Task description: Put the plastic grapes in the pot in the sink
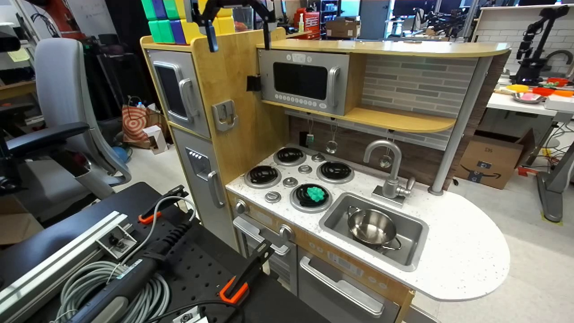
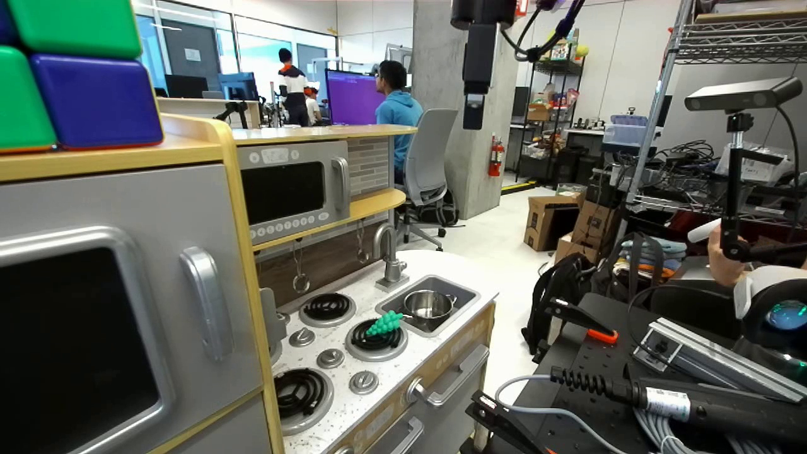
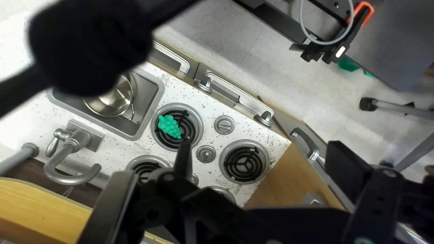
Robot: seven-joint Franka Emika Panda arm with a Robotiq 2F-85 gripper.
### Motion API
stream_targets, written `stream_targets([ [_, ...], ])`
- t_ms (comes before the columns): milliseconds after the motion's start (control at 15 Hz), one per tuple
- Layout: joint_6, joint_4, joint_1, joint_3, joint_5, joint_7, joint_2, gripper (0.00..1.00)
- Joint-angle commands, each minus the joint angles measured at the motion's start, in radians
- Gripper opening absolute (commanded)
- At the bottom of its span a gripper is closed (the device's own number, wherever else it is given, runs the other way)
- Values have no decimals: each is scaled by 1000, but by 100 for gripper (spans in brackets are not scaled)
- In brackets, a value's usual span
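Observation:
The green plastic grapes (image 1: 315,194) lie on the front burner beside the sink. They also show in the other exterior view (image 2: 384,323) and the wrist view (image 3: 169,126). The silver pot (image 1: 372,227) stands upright in the grey sink (image 1: 420,244); its inside looks empty. It shows too in an exterior view (image 2: 429,305) and, partly hidden by a dark blurred part of the arm, in the wrist view (image 3: 113,101). My gripper (image 1: 239,41) is open and empty, high above the toy kitchen, well above the grapes. Its fingers stand wide apart in the wrist view (image 3: 262,149).
The faucet (image 1: 389,168) rises behind the sink. The toy microwave (image 1: 302,80) and shelf (image 1: 403,120) overhang the back of the counter. A tall cabinet (image 1: 242,89) stands beside the burners. Colored blocks (image 1: 168,31) sit on top of it. A black table (image 1: 202,269) holds cables and clamps.

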Motion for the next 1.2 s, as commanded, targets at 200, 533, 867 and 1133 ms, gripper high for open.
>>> stream_targets([
  [200, -96, 193, -15, -30, 53, -403, 211, 100],
  [533, -93, 172, -25, -8, 30, -390, 217, 100],
  [867, 144, 99, -20, 2, 114, -430, 205, 100],
  [1133, 416, 51, -26, 9, 83, -397, 311, 100],
])
